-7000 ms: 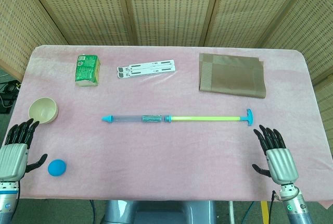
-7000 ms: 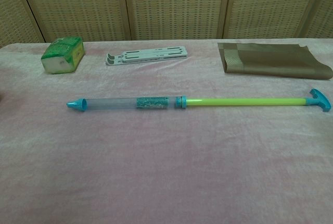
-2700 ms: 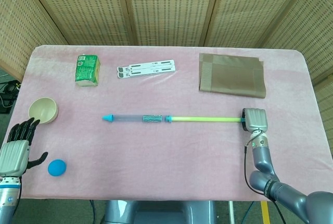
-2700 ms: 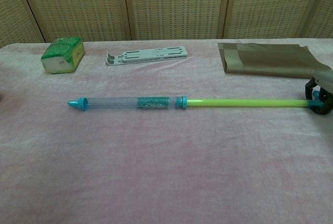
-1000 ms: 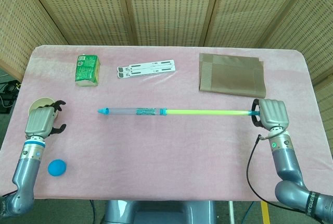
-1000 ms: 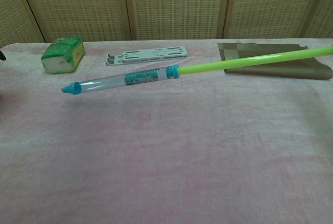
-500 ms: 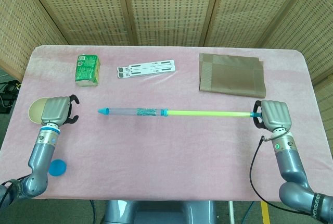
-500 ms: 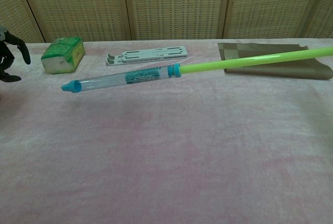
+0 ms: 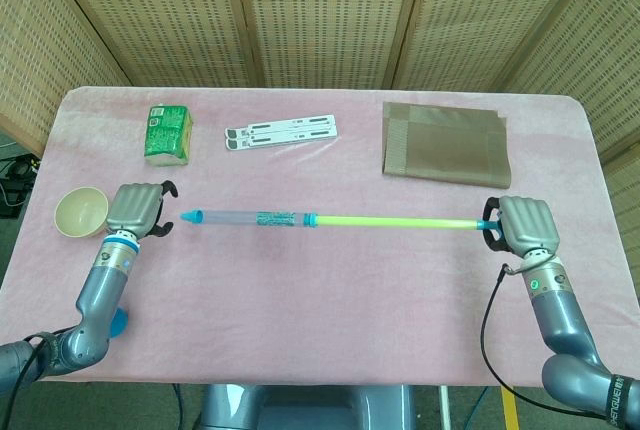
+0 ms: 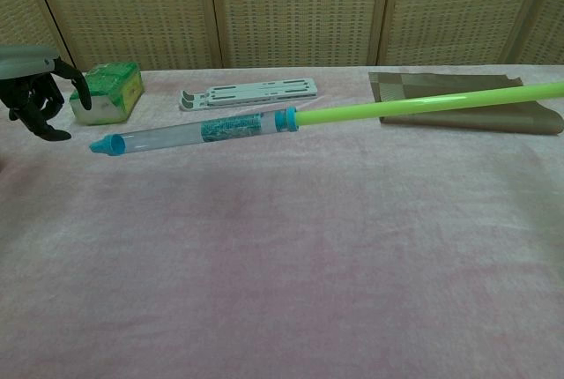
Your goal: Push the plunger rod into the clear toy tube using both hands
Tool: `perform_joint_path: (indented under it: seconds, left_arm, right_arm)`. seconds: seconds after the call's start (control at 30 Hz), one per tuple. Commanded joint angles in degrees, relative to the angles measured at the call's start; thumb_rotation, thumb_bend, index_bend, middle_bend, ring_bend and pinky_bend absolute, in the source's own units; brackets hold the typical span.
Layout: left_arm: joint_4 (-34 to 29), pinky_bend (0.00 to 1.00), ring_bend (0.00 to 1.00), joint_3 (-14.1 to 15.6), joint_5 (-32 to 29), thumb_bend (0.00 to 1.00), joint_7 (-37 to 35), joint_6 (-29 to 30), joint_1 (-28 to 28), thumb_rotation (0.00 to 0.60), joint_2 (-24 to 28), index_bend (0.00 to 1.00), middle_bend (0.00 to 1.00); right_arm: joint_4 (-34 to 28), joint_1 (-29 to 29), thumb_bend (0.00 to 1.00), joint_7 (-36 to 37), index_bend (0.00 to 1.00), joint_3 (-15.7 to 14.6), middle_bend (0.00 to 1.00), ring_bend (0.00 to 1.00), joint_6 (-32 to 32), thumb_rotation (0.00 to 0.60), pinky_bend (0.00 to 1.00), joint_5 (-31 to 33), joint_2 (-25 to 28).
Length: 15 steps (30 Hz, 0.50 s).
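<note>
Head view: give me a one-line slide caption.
Right hand holds the plunger rod by its handle; open left hand nears the clear toy tube.

We are seeing the clear plastic toy tube (image 9: 250, 217) with its blue nozzle tip and printed teal label hanging tilted above the desk, nozzle end lower, while the long lime-green plunger rod (image 9: 395, 220) is sticking almost fully out of its blue collar.

Left hand (image 9: 136, 209): left of frame, back upward, dark fingers (image 10: 35, 101) curled apart, holding nothing; forearm runs down to lower left. Right hand (image 9: 522, 224): right edge, fingers closed around the plunger rod's handle (image 9: 484, 219); forearm descends to lower right.
</note>
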Motion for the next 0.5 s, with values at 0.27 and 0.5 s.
perform_joint_path:
  seconds: [0.27,0.5]
  left_arm:
    - [-0.87,0.61,0.67,1.88,-2.13,0.3,2.02,0.69,-2.53,0.6,-0.89,0.34,0.75]
    - [-0.67,0.61,0.67,3.23,-3.49,0.3,3.28,0.81,-4.2,0.6,-1.82,0.34,0.75]
  right_arm:
    - [-1.21,0.83,0.69,0.69,0.85,-0.7,0.99,0.96,0.11,0.6,0.6,0.19,0.55]
    - [-2.41,1.11,0.69,1.9,0.85,-1.09,0.99,0.96,-0.29,0.6,0.61,0.05,1.66]
